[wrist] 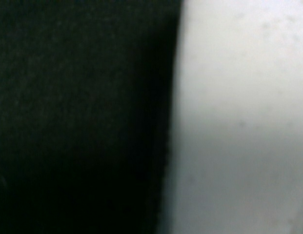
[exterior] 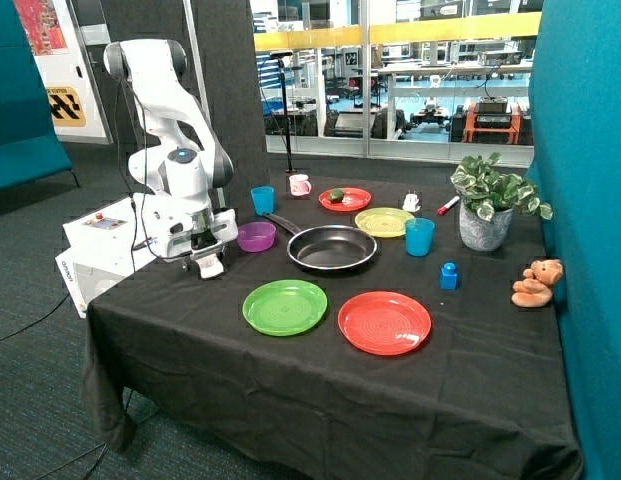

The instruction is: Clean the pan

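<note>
The pan (exterior: 333, 248) sits mid-frame on the desk (exterior: 290, 380), handle toward the upper left. The gripper (exterior: 209, 265) rests low at the desk's left edge — fingers' spread unreadable — beside a white object.

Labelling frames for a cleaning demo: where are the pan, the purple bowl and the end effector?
pan (exterior: 333, 247), outside view, its black inner base.
purple bowl (exterior: 256, 237), outside view, its inside.
end effector (exterior: 209, 266), outside view, its low tip.

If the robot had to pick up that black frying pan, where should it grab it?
Probably by the long thin handle, coming down from above. It sticks out from the pan toward the blue cup, slim enough to pinch, unlike the wide round rim. The tool sits low by the purple bowl.
</note>
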You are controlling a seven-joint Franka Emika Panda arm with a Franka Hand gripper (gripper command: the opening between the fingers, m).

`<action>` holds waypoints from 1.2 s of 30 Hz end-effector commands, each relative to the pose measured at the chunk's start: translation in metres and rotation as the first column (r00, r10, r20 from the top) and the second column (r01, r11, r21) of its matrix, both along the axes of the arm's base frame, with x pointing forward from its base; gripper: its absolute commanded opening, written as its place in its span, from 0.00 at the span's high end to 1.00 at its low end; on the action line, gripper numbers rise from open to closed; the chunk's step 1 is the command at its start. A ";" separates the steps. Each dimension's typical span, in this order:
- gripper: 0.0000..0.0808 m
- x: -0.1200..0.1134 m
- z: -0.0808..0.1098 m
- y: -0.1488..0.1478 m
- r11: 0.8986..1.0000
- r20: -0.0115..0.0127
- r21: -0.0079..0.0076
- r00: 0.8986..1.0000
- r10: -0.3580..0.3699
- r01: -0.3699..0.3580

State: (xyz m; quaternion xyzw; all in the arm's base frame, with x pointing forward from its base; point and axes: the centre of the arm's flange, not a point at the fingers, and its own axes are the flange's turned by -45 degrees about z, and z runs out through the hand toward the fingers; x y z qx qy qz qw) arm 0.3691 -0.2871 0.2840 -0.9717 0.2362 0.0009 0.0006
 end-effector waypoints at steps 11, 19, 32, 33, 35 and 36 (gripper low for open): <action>0.00 0.016 -0.006 0.011 1.000 0.001 -0.002 1.000 0.027 -0.027; 0.00 0.018 -0.009 0.013 1.000 0.001 -0.002 1.000 0.032 -0.032; 0.93 0.018 -0.012 0.010 1.000 0.001 -0.002 1.000 0.008 -0.008; 0.96 0.018 -0.013 0.011 1.000 0.001 -0.002 1.000 0.007 -0.007; 0.99 0.017 -0.014 0.011 1.000 0.001 -0.002 1.000 0.007 -0.007; 1.00 0.017 -0.014 0.012 1.000 0.001 -0.002 1.000 0.006 -0.006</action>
